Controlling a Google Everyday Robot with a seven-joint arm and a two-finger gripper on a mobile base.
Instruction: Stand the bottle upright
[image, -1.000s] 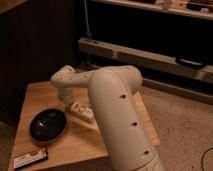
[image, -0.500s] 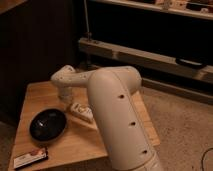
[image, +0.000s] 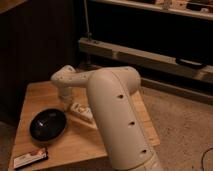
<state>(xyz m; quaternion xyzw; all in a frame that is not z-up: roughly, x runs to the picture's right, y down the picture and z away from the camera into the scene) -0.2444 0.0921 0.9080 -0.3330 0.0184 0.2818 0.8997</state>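
- The bottle (image: 83, 113) lies on its side on the wooden table (image: 40, 92), just right of the black bowl (image: 47, 125).
- The gripper (image: 68, 104) is down at the bottle's left end, fingers drawn together (whether they actually pinch it cannot be told).
- A flat packet (image: 30, 158) lies at the table's near left corner.
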